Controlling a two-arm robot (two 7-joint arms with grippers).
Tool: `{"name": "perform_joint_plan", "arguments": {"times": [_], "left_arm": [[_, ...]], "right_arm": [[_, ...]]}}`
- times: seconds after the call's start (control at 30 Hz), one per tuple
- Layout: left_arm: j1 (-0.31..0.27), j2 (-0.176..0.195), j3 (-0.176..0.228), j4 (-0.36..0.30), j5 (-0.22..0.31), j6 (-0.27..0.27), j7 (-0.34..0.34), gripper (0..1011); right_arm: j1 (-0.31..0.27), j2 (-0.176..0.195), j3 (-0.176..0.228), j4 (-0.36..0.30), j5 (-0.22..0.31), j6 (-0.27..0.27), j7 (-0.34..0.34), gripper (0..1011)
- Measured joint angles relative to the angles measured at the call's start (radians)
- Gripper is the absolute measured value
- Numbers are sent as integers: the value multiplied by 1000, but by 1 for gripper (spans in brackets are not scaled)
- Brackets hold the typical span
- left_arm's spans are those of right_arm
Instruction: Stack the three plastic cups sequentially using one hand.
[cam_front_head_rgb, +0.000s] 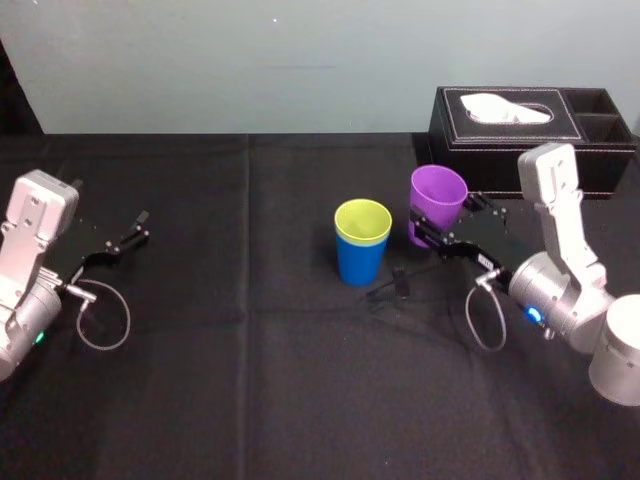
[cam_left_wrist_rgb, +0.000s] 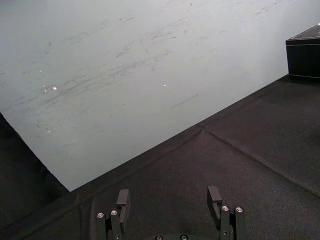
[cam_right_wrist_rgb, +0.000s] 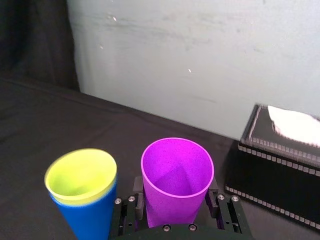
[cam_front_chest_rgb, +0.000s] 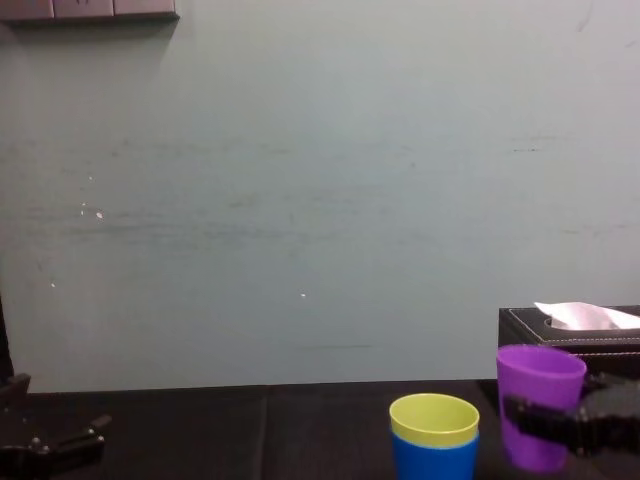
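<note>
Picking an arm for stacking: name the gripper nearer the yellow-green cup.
Right. The right gripper, shut on the purple cup, is just right of the yellow-green cup; the left gripper sits open far off to its left.

The purple cup (cam_front_head_rgb: 437, 200) is showing one plain bright colour inside and out. The yellow-green cup (cam_front_head_rgb: 362, 222) is glowing unpatterned too, and the blue cup (cam_front_head_rgb: 361, 265) is showing a solid deep blue. The tissue box (cam_front_head_rgb: 480, 160) is looking black with pale stitching along its edges, its tissue (cam_front_head_rgb: 505, 108) showing white. The tablecloth (cam_front_head_rgb: 250, 350) is showing plain black all over, and the wall (cam_front_head_rgb: 250, 60) is showing pale grey-green
</note>
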Motion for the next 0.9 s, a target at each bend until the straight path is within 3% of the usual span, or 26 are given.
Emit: {"name": "perform_joint_plan", "arguments": {"times": [0.47, 0.67, 0.9], "left_arm": [[0, 0, 0, 0, 0, 0, 0, 1011], [0, 0, 0, 0, 0, 0, 0, 1011], [0, 0, 0, 0, 0, 0, 0, 1011]], "right_arm": [[-4, 73, 2, -176, 61, 85, 37, 724], [-7, 84, -6, -208, 98, 97, 57, 724], [1, 91, -43, -223, 123, 98, 79, 724]]}}
